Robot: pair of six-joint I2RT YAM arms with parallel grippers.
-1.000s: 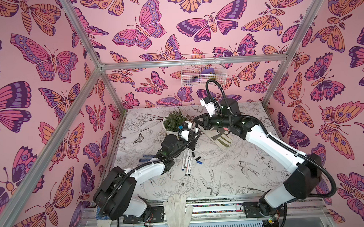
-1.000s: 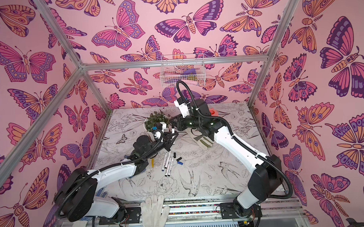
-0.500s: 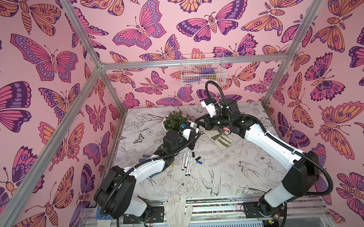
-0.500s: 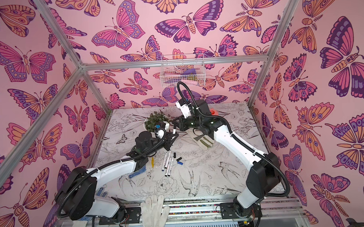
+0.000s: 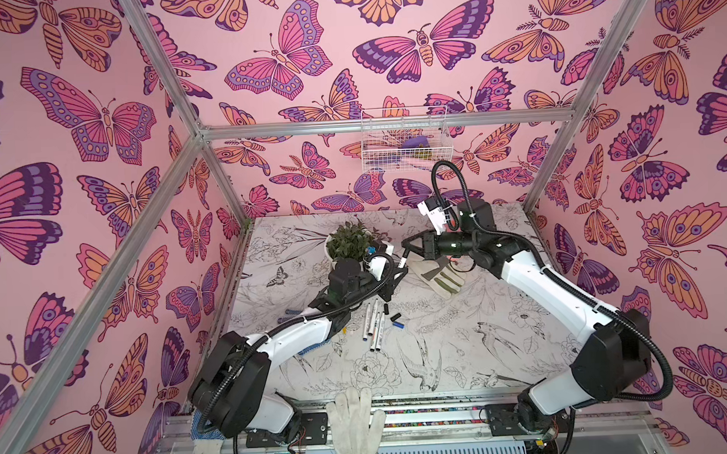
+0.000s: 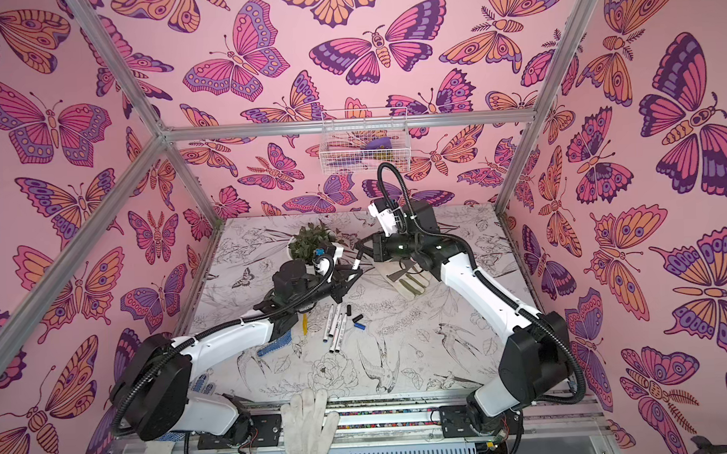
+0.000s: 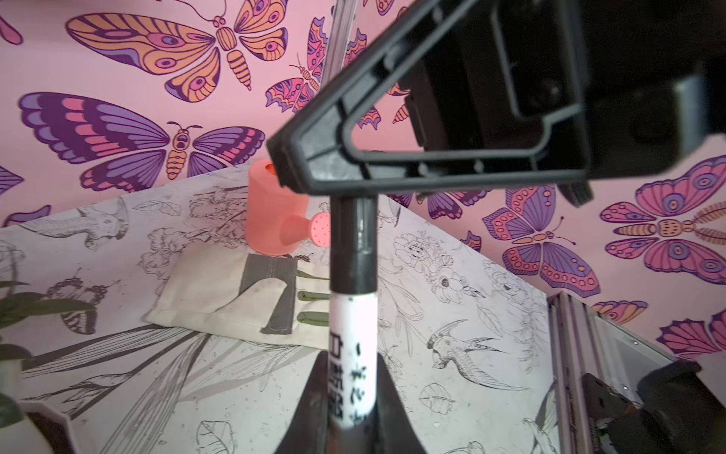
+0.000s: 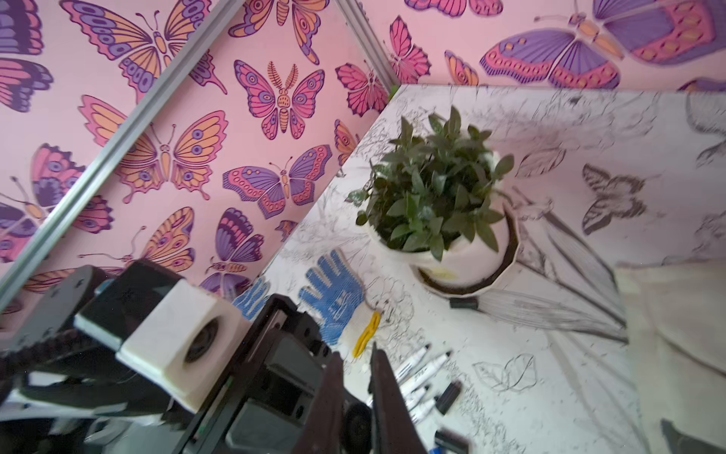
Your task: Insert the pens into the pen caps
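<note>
Pink walls [image 5: 100, 120] printed with large butterflies in purple, orange and magenta close the cell on both sides and at the rear. Bare aluminium struts [image 5: 156, 52] frame it, and a crossbar [image 5: 308, 128] runs along the back wall. A white wire basket [image 5: 386, 161] hangs from that crossbar; its contents are hard to make out, perhaps something purple. The counter [image 5: 461, 337] carries a black-and-white print of birds, flowers and leaves. The light is soft and even, with only faint shadows.

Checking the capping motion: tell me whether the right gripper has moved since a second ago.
Yes. The right gripper has shifted slightly to the right in both top views, away from the potted plant.
</note>
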